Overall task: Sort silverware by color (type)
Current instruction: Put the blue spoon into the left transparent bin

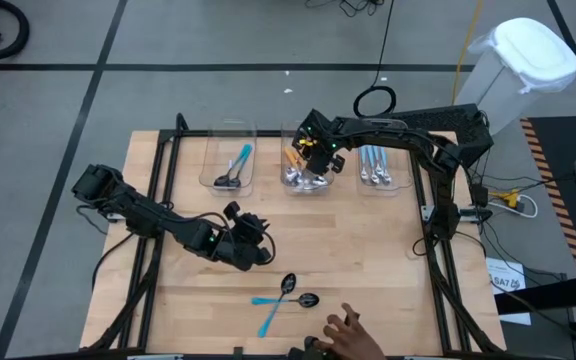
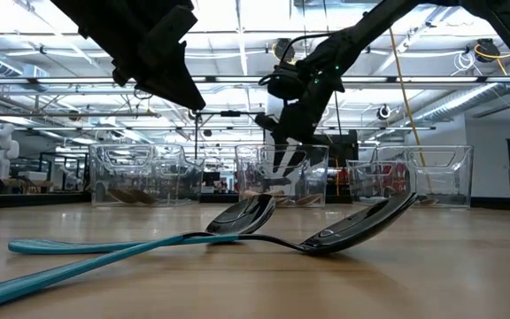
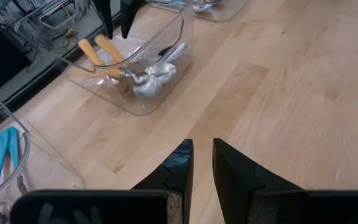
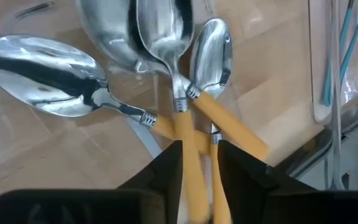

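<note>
Two teal spoons (image 1: 276, 300) lay crossed near the table's front edge, a person's hand (image 1: 353, 335) just beside them. Your right gripper (image 1: 313, 158) hung over the middle bin (image 1: 308, 182), fingers parted around an orange-handled spoon (image 4: 188, 140) among its fellows. Your left gripper (image 1: 258, 240) waited mid-table, fingers nearly together, holding nothing.
</note>
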Available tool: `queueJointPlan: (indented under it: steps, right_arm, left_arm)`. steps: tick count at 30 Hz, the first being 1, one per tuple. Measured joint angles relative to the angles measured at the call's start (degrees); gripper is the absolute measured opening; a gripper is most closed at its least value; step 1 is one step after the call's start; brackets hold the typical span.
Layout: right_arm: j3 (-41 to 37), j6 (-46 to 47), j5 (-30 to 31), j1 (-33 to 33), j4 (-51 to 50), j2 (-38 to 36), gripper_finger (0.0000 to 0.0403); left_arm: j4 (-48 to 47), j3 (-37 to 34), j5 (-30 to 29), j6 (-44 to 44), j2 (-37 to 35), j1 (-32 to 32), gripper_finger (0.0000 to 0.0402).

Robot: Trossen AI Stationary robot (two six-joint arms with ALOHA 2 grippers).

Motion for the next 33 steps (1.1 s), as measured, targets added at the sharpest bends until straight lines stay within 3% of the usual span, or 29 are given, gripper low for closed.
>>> queueJointPlan:
  steps: [7, 14, 17, 21, 28, 33]
  right_arm:
    - [0.00, 1.51, 0.41, 0.45, 0.30, -0.30, 0.0090]
    - [-0.02, 12.14, 12.80, 4.98, 0.22, -3.95, 0.0090]
    - [-0.02, 18.14, 14.92, 7.83, -1.95, -7.06, 0.0090]
    - [0.00, 30.63, 13.94, 12.22, -6.79, -12.63, 0.0090]
    - [0.00, 66.45, 1.34, 18.93, -14.35, -21.20, 0.0091]
    - [0.00, 77.65, -1.69, 25.46, -19.62, -22.73, 0.0091]
  left_arm:
    - [0.07, 0.00, 0.00, -0.05, 0.00, 0.00, 0.0063]
    - [0.29, 0.00, 0.00, -0.26, 0.00, 0.00, 0.0063]
    - [0.58, 0.00, 0.03, -0.30, 0.00, 0.00, 0.0063]
    - [0.61, 0.00, 0.07, -1.62, 0.00, 0.00, 0.0063]
    - [2.16, 0.00, 0.74, -2.30, 0.00, -0.02, 0.0063]
    - [4.21, 0.00, 1.98, -2.10, 0.00, -0.26, 0.0063]
